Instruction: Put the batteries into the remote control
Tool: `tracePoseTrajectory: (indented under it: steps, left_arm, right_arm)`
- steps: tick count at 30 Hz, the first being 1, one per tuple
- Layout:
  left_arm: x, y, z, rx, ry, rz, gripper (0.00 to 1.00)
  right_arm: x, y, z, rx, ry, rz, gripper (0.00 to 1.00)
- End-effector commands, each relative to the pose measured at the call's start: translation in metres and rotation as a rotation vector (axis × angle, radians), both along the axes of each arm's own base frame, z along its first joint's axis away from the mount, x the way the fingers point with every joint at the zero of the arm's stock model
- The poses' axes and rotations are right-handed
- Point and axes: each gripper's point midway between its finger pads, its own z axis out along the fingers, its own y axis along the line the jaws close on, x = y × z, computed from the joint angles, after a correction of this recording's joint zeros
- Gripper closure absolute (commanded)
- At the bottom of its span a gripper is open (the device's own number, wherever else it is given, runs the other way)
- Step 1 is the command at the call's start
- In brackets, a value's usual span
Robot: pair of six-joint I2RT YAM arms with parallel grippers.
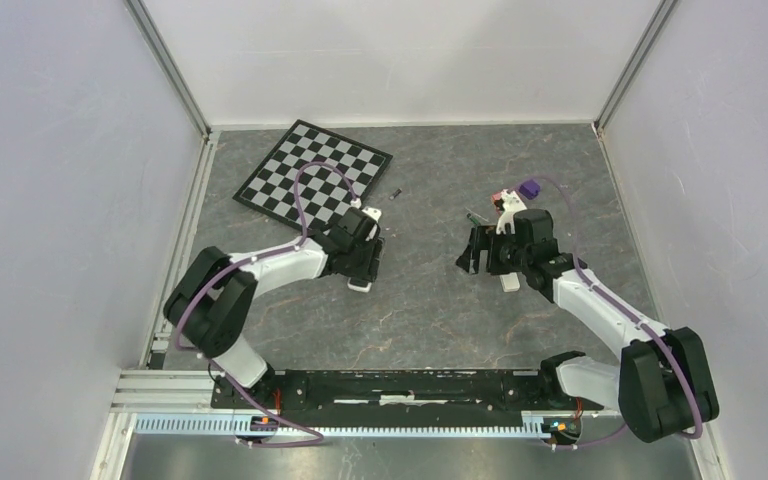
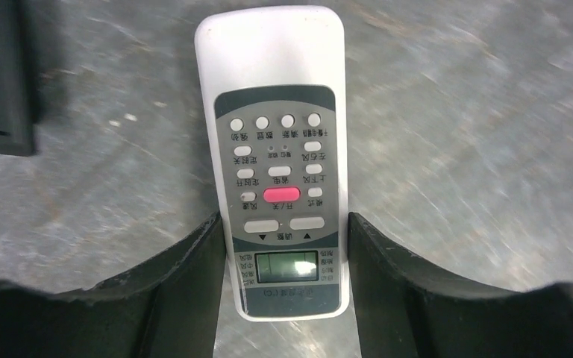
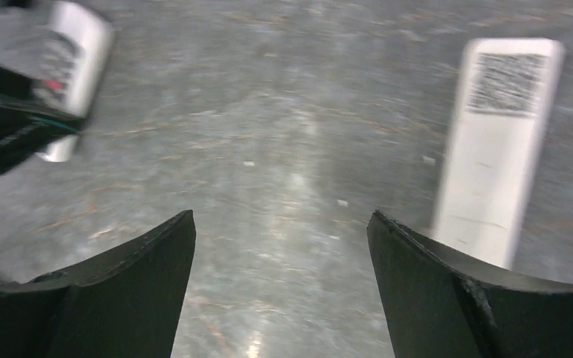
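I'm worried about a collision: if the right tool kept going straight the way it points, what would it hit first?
Probably the bare table: the right tool points down at it, with nothing between its open jaws. The white labelled piece sits right of that line, though depth is unclear.

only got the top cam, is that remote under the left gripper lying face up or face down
observer: face up. The left wrist view shows the remote with its buttons showing, display end nearest the left gripper.
operator: is it gripped
observer: the fingers sit along both long edges with little or no gap. I cannot tell if they are pressing.
operator: what's the white thing by the right gripper
observer: the right wrist view shows a white piece lying with a printed label up and no buttons visible. It is beyond one finger of the open right gripper, not between the two.
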Motion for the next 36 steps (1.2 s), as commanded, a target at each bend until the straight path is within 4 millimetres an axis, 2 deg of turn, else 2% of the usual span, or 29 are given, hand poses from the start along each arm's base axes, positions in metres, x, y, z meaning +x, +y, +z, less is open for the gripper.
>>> tracePoseTrajectory:
  steps: [1, 4, 8, 13, 19, 24, 25, 27, 28, 31, 36]
  left_arm:
    - [-0.026, -0.044, 0.047, -0.273, 0.024, -0.188, 0.65]
    - [-0.042, -0.066, 0.073, -0.432, 0.027, -0.268, 0.65]
    - [-0.053, -0.077, 0.093, -0.543, 0.006, -0.326, 0.65]
    - [-0.057, -0.081, 0.102, -0.570, -0.009, -0.355, 0.65]
    - [-0.057, -0.085, 0.113, -0.588, -0.037, -0.393, 0.65]
    - [-0.066, -0.086, 0.119, -0.601, -0.053, -0.453, 0.63]
    - [-0.066, -0.086, 0.120, -0.598, -0.062, -0.461, 0.61]
    - [-0.067, -0.084, 0.124, -0.595, -0.092, -0.474, 0.53]
    - [-0.065, -0.083, 0.126, -0.590, -0.113, -0.472, 0.45]
    - [-0.054, -0.075, 0.132, -0.534, -0.202, -0.445, 0.15]
    - [-0.039, -0.064, 0.141, -0.413, -0.394, -0.466, 0.11]
  right_arm:
    - [-0.006, 0.061, 0.045, 0.300, -0.106, 0.214, 0.11]
    - [-0.010, 0.082, 0.056, 0.406, -0.074, 0.188, 0.10]
    - [-0.018, 0.110, 0.060, 0.555, 0.038, 0.129, 0.09]
    - [-0.018, 0.138, 0.073, 0.694, 0.102, 0.088, 0.08]
    - [-0.008, 0.158, 0.066, 0.665, 0.156, 0.046, 0.17]
    - [0.006, 0.162, 0.060, 0.660, 0.184, -0.039, 0.32]
    - [0.009, 0.163, 0.062, 0.670, 0.180, -0.049, 0.39]
    - [0.013, 0.164, 0.064, 0.676, 0.178, -0.080, 0.51]
    - [0.014, 0.164, 0.065, 0.675, 0.177, -0.092, 0.56]
    - [0.018, 0.161, 0.070, 0.673, 0.175, -0.142, 0.75]
    - [0.025, 0.152, 0.076, 0.675, 0.204, -0.260, 0.95]
